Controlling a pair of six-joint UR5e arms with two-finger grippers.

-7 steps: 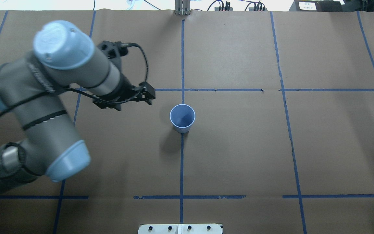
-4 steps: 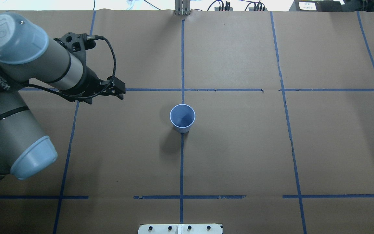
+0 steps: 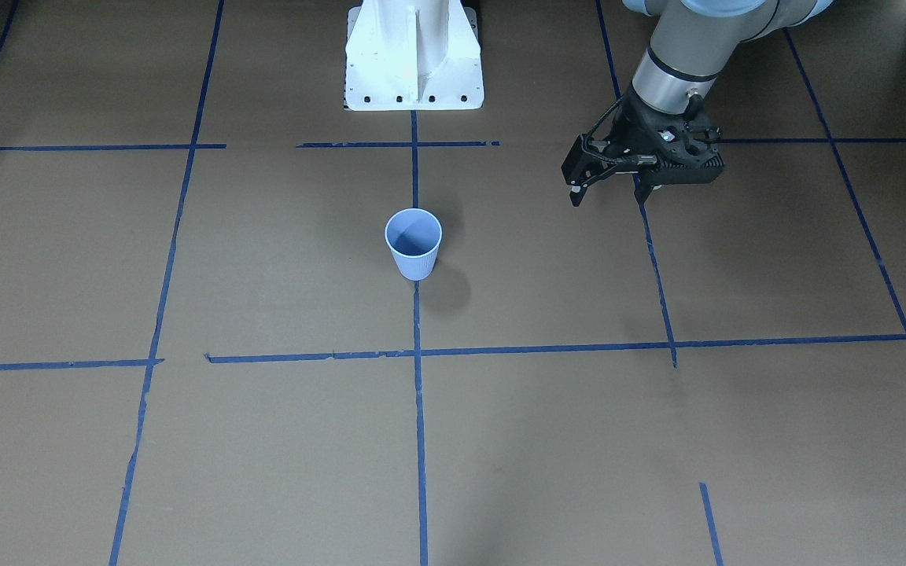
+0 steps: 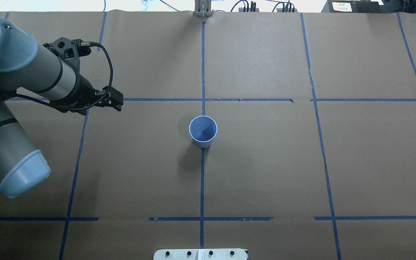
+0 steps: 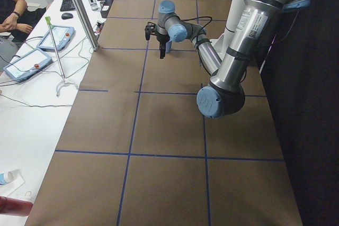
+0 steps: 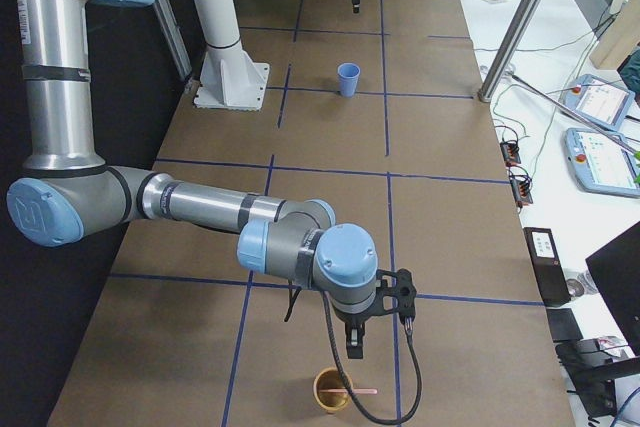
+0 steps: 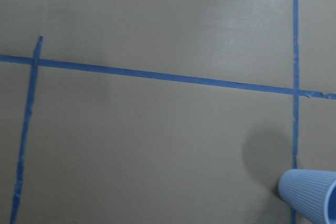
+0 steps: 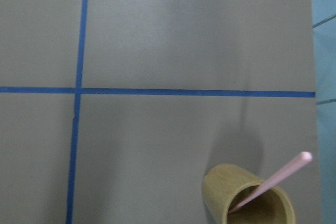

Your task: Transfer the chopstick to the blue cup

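The blue cup (image 4: 203,132) stands upright at the table's middle, and it also shows in the front view (image 3: 414,244) and the left wrist view (image 7: 310,195). My left gripper (image 4: 118,104) hangs above the table well to the cup's left. Its fingers are open and empty (image 3: 576,191). One pink chopstick (image 8: 273,179) leans in a tan cup (image 8: 247,199) at the table's right end (image 6: 332,390). My right gripper (image 6: 355,343) is moving high above the table, near that tan cup. I cannot tell whether it is open or shut.
Blue tape lines grid the brown paper table (image 4: 265,162). The robot's white base (image 3: 414,55) is at the near edge. Operator desks with tablets (image 6: 600,137) lie beyond the far edge.
My left arm has pulled back to the left, away from the blue cup, with its gripper empty. The cup has not moved.
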